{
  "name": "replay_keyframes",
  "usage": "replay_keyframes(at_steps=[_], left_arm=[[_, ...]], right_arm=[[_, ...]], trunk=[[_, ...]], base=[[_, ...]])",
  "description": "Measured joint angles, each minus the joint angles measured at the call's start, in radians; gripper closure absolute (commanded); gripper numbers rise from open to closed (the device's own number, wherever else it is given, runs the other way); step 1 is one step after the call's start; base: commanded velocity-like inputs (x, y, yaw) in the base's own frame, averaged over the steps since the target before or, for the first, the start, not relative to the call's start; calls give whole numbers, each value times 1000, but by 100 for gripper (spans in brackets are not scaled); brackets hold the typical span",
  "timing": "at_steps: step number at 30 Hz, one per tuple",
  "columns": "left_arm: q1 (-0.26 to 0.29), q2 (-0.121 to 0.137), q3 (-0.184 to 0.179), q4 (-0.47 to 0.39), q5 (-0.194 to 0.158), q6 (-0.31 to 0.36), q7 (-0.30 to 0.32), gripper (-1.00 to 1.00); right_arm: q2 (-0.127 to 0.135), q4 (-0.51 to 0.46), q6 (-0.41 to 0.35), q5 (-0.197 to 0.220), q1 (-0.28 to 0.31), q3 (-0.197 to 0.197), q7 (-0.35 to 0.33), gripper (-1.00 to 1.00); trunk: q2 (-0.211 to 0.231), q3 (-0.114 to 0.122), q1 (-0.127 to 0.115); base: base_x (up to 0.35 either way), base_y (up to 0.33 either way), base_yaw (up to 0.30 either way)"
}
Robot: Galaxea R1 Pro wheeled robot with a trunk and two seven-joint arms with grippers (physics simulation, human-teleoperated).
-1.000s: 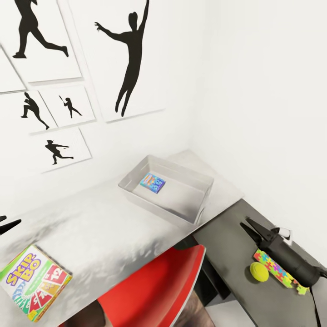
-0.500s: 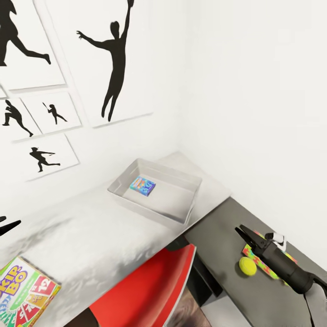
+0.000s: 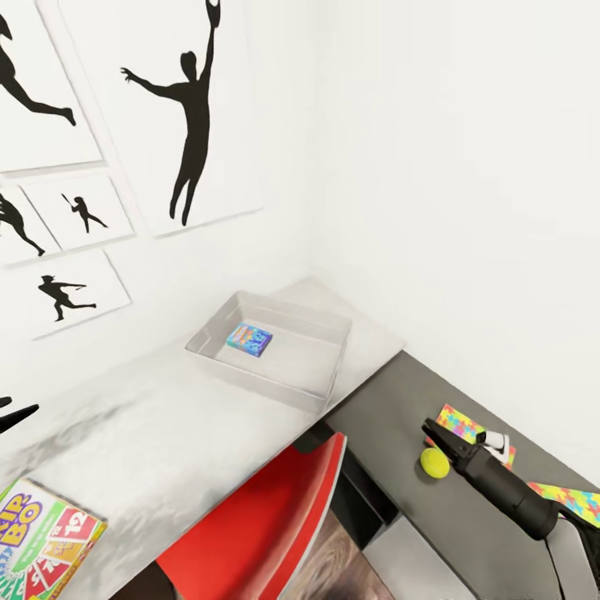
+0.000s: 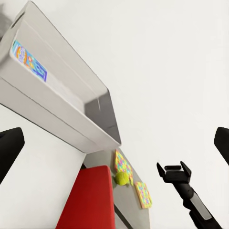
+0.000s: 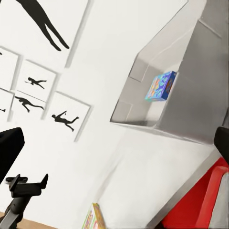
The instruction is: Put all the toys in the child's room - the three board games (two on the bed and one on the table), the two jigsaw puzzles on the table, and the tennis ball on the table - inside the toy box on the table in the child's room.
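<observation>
The toy box point(image 3: 327, 359) stands on the table's light grey top point(image 3: 167, 433) near the corner, with a small blue board game point(image 3: 249, 339) lying flat inside. A Skip-Bo board game point(image 3: 42, 542) lies at the near left. On the dark corner section sit the tennis ball point(image 3: 433, 462) and two jigsaw puzzles point(image 3: 460, 422) point(image 3: 579, 502). My right gripper point(image 3: 432, 432) hovers open in the air, well away from the ball and puzzles, and holds nothing. My left gripper point(image 3: 12, 412) is open and empty at the far left; its fingers point(image 4: 9, 152) frame the left wrist view.
A red chair point(image 3: 258, 525) is tucked under the table between my arms. White walls meet behind the toy box, and black silhouette pictures point(image 3: 187, 117) hang on the left one. Wood floor point(image 3: 333, 567) shows below the chair.
The camera has swung right, so everything slid left and a second puzzle sheet came into view. My right gripper tip now looks closer to the tennis ball in the head view.
</observation>
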State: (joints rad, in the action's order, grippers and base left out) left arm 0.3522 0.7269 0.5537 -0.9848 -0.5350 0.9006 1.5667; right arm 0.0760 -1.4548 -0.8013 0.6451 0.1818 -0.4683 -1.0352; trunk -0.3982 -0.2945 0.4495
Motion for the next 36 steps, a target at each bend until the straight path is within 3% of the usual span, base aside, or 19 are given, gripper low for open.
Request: replay_keyframes(at_steps=[8,25,36], left_arm=[[0,0,-1,0,-2,0,0,-100],[-2,0,-1,0,-2,0,0,-100],[-1,0,-1,0,-2,0,0,-100]], right_arm=[[0,15,0,-40,0,-3,9,-100],[8,33,1,-44,0,-7,20,-100],[1,31,0,-46,0,-2,75,-100]], trunk=[[0,1,0],[0,1,0],[0,4,0]], base=[[-5,3,-12],[0,0,0],[-104,14,-56]])
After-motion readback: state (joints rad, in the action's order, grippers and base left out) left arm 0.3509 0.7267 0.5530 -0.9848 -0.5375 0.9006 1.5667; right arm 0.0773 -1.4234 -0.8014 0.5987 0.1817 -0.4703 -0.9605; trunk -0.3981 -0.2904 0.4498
